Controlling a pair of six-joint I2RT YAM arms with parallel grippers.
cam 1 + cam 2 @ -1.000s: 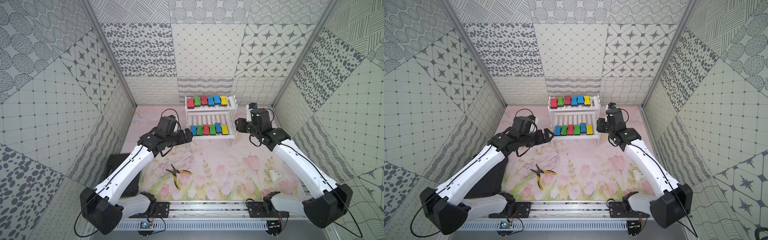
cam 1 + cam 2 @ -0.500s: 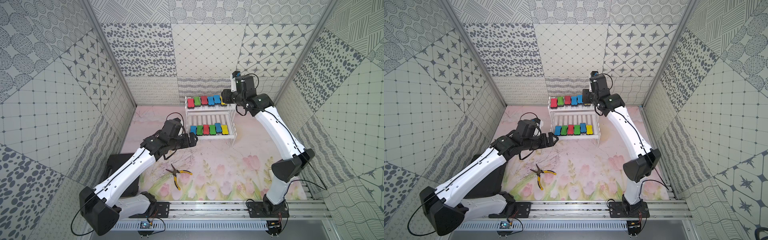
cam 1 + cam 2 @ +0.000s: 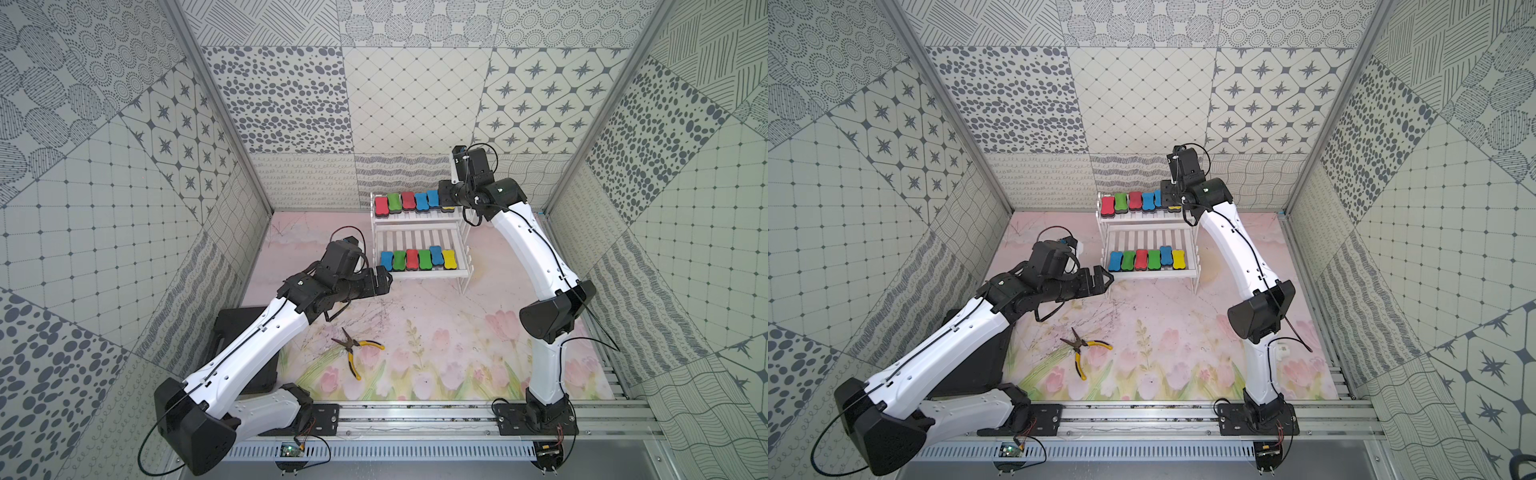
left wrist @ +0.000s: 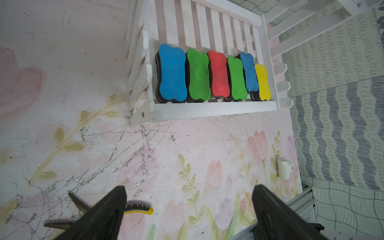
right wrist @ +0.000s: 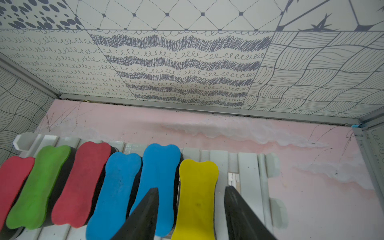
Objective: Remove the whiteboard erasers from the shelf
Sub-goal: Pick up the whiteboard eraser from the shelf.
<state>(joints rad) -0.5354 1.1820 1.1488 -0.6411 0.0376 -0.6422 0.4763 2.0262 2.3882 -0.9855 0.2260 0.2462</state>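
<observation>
Close in, the yellow-handled pliers lay on the floral mat, with a black case off by the left wall. The left gripper hung wide open and empty, just short of the shelf. Six whiteboard erasers sat side by side on the lower tier, and six more on top. Up there, the right gripper stood with its jaws apart astride the yellow eraser, not clamped on it.
</observation>
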